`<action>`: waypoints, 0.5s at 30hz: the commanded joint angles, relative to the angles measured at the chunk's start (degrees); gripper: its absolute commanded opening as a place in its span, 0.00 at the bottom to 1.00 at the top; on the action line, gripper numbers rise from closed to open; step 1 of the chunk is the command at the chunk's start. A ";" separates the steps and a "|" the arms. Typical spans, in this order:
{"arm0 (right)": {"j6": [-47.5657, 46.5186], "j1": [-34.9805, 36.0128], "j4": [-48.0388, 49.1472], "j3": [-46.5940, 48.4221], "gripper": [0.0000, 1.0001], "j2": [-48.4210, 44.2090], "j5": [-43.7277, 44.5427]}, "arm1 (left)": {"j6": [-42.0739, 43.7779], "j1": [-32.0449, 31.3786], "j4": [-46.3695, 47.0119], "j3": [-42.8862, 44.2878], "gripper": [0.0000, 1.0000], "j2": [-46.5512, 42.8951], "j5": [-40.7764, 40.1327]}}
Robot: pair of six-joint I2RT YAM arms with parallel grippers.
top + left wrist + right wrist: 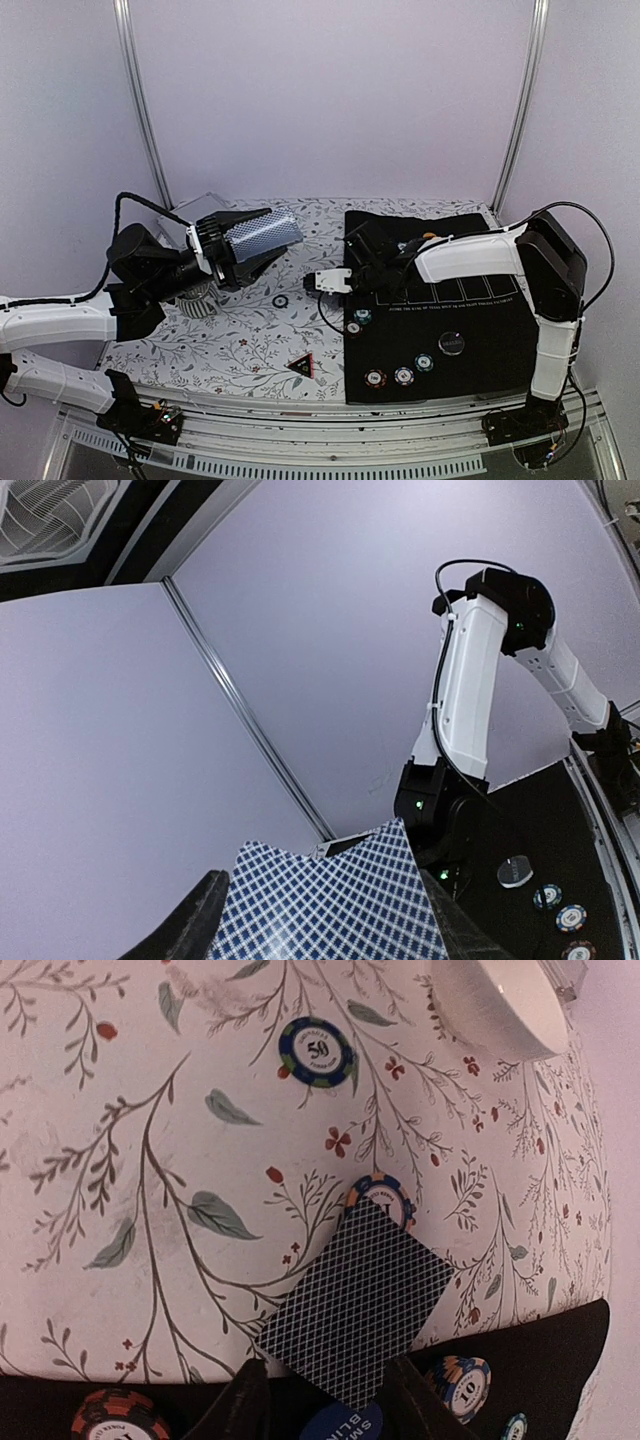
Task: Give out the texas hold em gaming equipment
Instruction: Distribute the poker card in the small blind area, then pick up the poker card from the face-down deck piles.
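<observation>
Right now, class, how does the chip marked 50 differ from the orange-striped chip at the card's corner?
The 50 chip is blue-green and fully visible; the orange-striped chip is partly hidden by the card. The 50 chip lies nearer the white bowl than the orange-striped chip. Both lie flat on the floral cloth.

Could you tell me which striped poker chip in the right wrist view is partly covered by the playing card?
The orange-and-blue chip at the card's upper corner; the 50 chip and 10 chip lie uncovered.
</observation>
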 commanded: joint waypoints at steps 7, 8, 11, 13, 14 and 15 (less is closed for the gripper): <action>7.37 0.41 0.28 -1.50 0.58 -17.24 -8.74 | 0.55 0.56 0.72 -0.49 0.56 -1.20 0.12; 8.47 0.30 0.65 -1.92 0.63 -19.33 -9.45 | 0.62 0.52 0.72 -0.49 0.56 -1.18 0.12; 15.88 -1.29 1.91 -0.90 0.82 -25.08 -12.66 | 1.25 0.49 0.45 -0.52 0.56 -1.00 0.47; 22.60 -3.39 2.79 0.90 1.00 -28.50 -18.11 | 1.43 0.48 0.20 -0.49 0.56 -0.92 0.79; 28.14 -4.52 3.84 1.62 0.99 -30.00 -21.51 | 1.43 0.41 0.19 -0.49 0.56 -0.79 0.97; 32.55 -5.34 5.36 2.11 0.99 -31.32 -24.07 | 1.49 0.43 0.17 -0.49 0.56 -0.75 1.16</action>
